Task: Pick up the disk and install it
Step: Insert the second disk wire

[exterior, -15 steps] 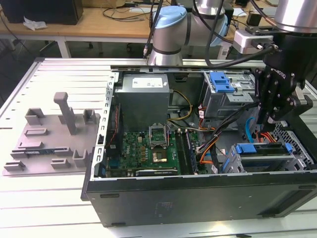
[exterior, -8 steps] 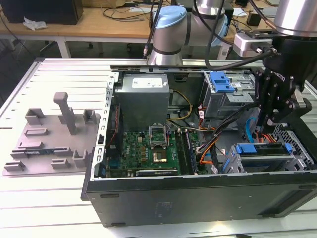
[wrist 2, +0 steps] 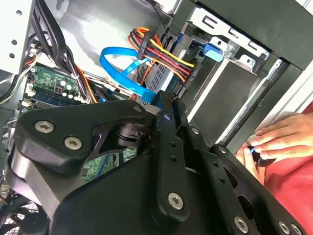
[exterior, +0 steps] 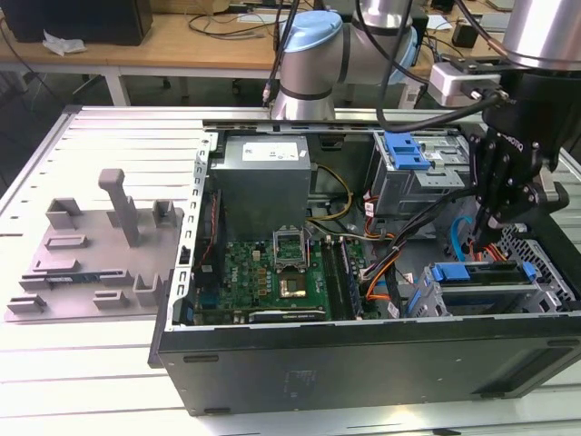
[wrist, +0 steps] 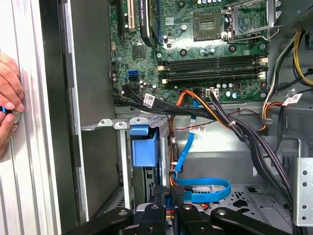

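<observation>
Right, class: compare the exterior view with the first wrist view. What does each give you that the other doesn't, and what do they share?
Exterior view's extras: the grey fixture with upright posts, beside the open computer case, and the power supply box inside it. First wrist view's extras: a person's hand on the ribbed table outside the case wall. Shared: the green motherboard with its processor socket, and the gripper inside the case.

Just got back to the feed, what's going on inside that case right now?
The arm's black gripper hangs inside the open black computer case, just above the metal drive cage at the exterior view's right. The silver disk in its bright blue carrier frame sits in that cage. A person's hand is just outside the case.
</observation>
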`<state>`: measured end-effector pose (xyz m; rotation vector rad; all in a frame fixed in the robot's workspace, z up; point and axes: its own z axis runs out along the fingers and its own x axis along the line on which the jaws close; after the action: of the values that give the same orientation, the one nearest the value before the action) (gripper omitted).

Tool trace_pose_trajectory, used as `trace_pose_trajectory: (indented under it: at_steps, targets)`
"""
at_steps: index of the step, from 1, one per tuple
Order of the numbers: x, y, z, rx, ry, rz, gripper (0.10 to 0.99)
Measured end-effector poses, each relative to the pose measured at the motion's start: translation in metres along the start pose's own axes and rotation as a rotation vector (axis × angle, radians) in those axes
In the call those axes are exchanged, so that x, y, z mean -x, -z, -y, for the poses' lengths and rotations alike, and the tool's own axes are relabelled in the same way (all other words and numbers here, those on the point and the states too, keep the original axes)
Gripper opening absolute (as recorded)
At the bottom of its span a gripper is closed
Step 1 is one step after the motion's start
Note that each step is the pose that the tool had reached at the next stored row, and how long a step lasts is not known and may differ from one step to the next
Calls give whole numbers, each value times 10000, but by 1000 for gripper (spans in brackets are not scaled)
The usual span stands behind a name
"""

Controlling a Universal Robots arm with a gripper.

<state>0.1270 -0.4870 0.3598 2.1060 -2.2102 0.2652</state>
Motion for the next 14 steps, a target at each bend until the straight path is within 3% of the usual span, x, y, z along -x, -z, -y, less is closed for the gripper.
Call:
trace_pose_trajectory:
  at_steps: [4,7,11,13,14]
  targets:
    - [-63,-8,8,6,-27,22,161]
    - [-111,-16,15,18,-81,91,161]
    - [-154,-27,20,44,-151,376,161]
    - [-183,-35,22,65,-204,633,161]
    - [-192,-38,23,71,-220,698,161]
